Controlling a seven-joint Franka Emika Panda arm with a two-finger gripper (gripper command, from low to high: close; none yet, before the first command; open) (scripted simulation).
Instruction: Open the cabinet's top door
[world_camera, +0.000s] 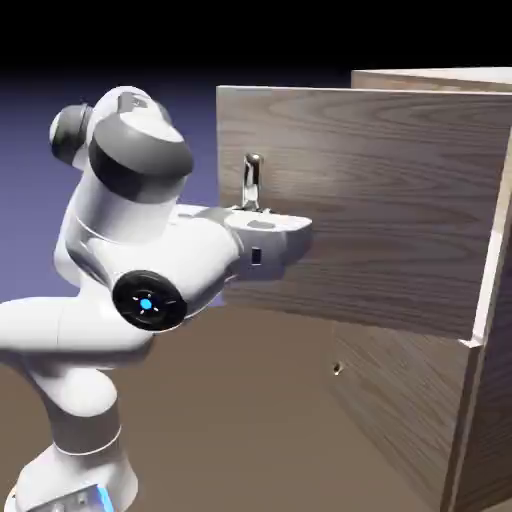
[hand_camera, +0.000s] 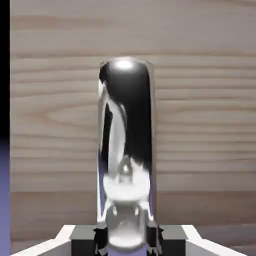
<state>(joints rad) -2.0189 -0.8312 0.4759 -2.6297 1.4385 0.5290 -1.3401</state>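
The top door (world_camera: 365, 200) swings out from the cabinet (world_camera: 400, 420), its long metal handle (world_camera: 252, 180) upright near the free edge. The gripper (hand_camera: 126, 241) is closed on the handle's lower part, a fingertip on each side. The exterior view alone shows the lower panel (world_camera: 385, 400) below the door, with a small round fitting (world_camera: 337, 369); only the hand view shows the shiny handle between the fingertips. Left of the cabinet in the exterior view, brown floor meets a blue-violet backdrop (world_camera: 205, 160), black above the cabinet.
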